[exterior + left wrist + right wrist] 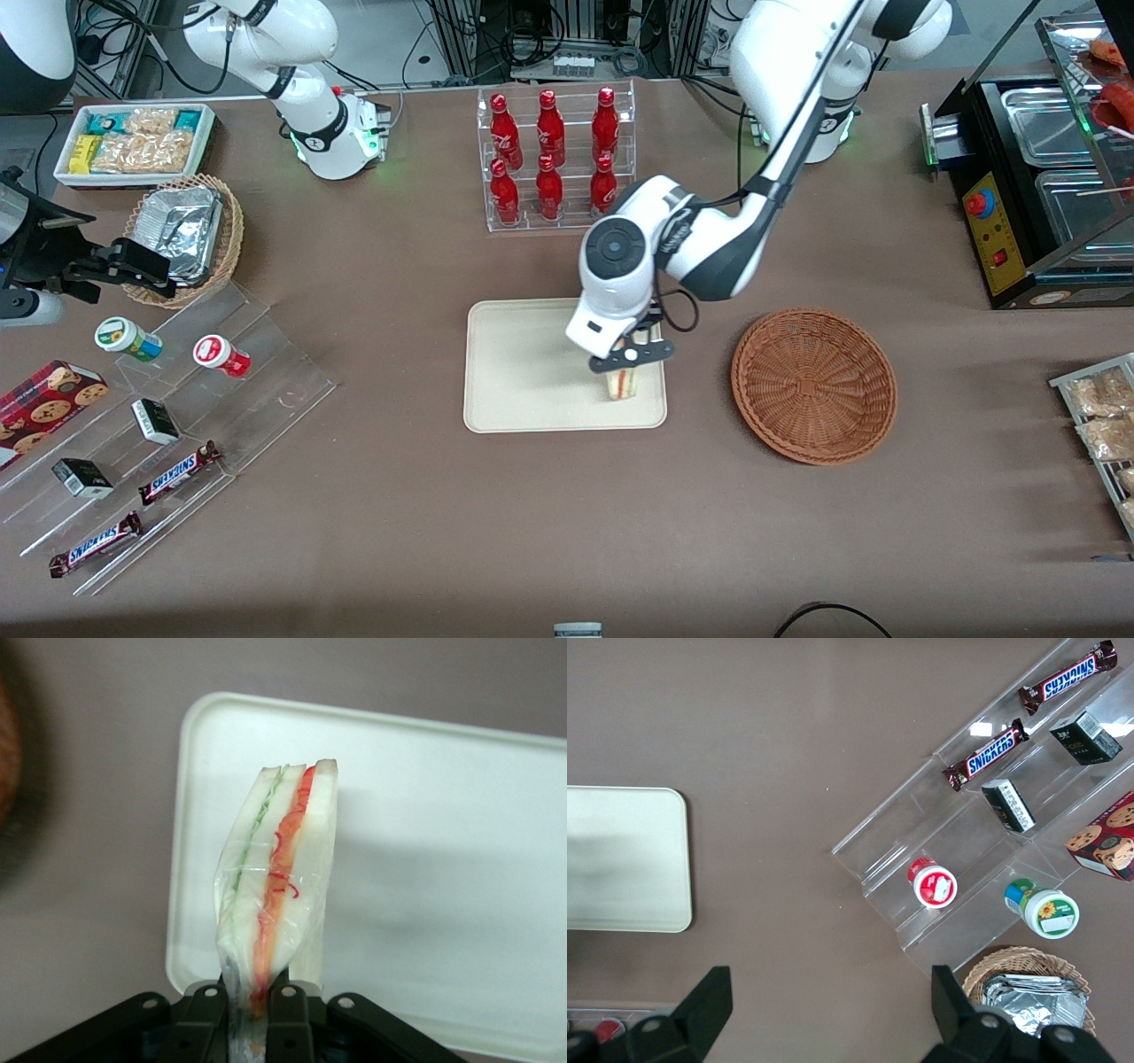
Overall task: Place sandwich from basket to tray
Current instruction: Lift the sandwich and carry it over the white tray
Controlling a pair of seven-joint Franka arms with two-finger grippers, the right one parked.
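The gripper (631, 356), clamped on the wrapped sandwich (279, 886), is hanging over the cream tray's (514, 372) right half with the wicker basket (813, 385) emptied, so lowering and releasing likely come next.

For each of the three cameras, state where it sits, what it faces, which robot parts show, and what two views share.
Front view: mounted high, looking down on the brown table; both white arms show, with the left pincer shut on the wrapped triangular sandwich over the cream rectangular tray, beside the reddish-brown round wicker basket.
Left wrist view: on the working arm, looking past the black fingers along the sandwich to the tray.
Right wrist view: on the parked arm, looking down at the table; its own fingers show.
Shared: the tray shows in all three.
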